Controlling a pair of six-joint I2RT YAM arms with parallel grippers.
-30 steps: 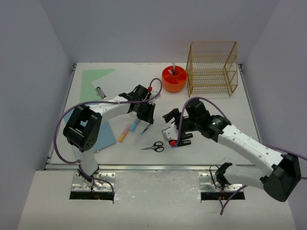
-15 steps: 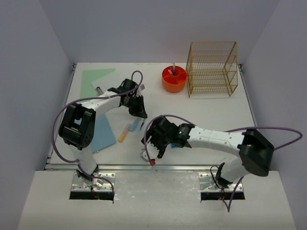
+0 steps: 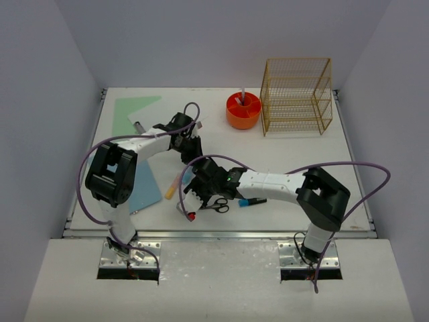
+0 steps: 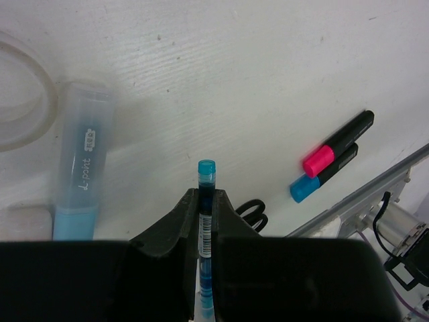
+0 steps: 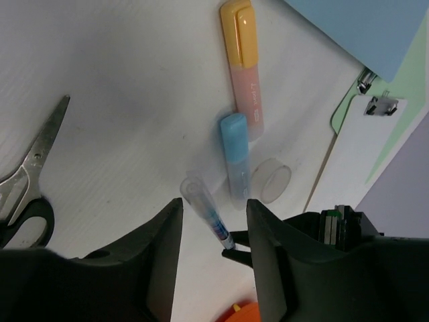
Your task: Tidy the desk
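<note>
Desk [image 3: 305, 168] white and flat, lying below both sets of jaws. Left gripper [image 4: 206, 201] clenched on a thin blue pen [image 4: 207, 173], its capped end pointing down at the desk near a blue highlighter [image 4: 79, 168]. Right gripper [image 5: 213, 208] spread, grasping nothing, facing the desk surface near the scissors [image 5: 27, 188].

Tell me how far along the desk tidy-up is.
Early. Done: one item stands upright in the orange pot. In hand: the left gripper is shut on a blue pen; the right gripper hangs open over the desk, empty. Left: the orange highlighter, the blue highlighter, the scissors and the pair of markers lie loose.
</note>
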